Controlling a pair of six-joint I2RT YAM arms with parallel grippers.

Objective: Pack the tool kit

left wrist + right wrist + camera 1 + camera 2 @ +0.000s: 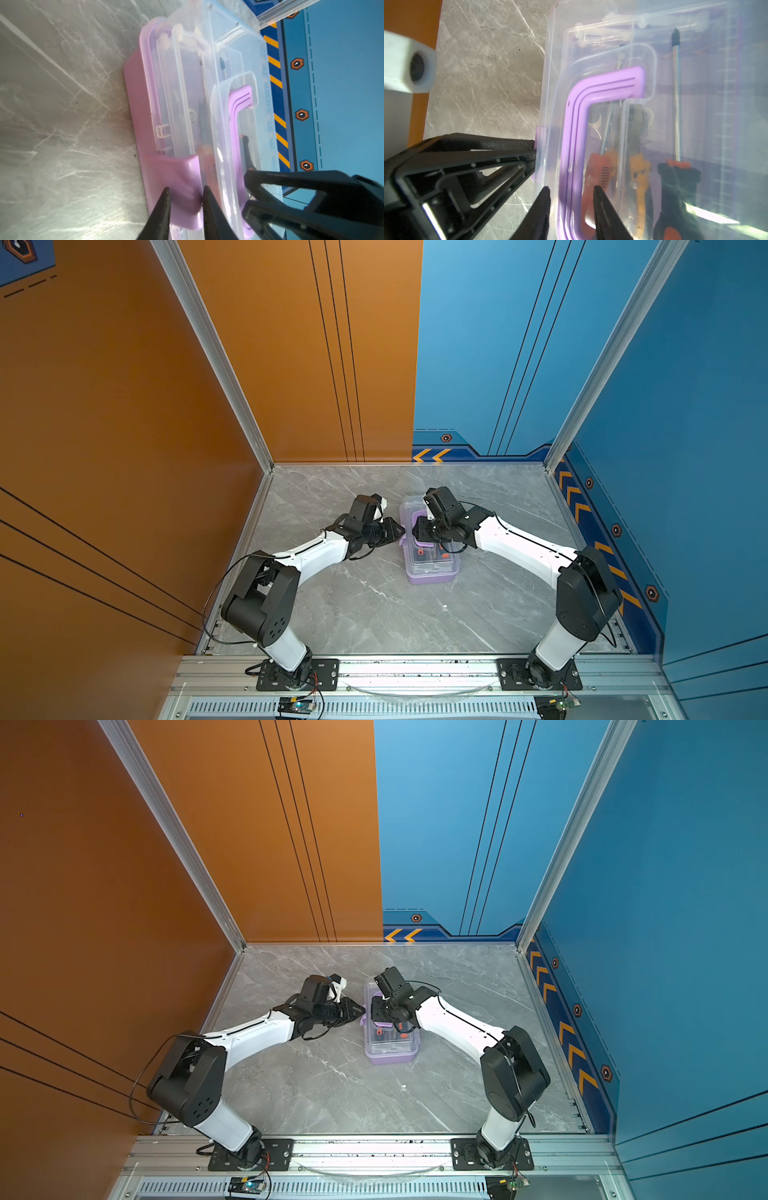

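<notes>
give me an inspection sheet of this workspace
surface: grey marble table, lightly veined
job's things: lilac case flat, clear lid down; pliers and a screwdriver inside
clutter: nothing seen
grippers: left gripper at the side latch; right gripper astride the purple handle; both jaws apart
cables: black cable loops off the left arm
surroundings: orange wall, blue wall

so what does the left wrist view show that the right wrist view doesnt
Only the left wrist view: the face of the lilac latch, the case's lilac side, the blue wall. Only the right wrist view: the yellow pliers handles, the orange wall. Both: the clear lid, purple handle, left gripper and right gripper.
</notes>
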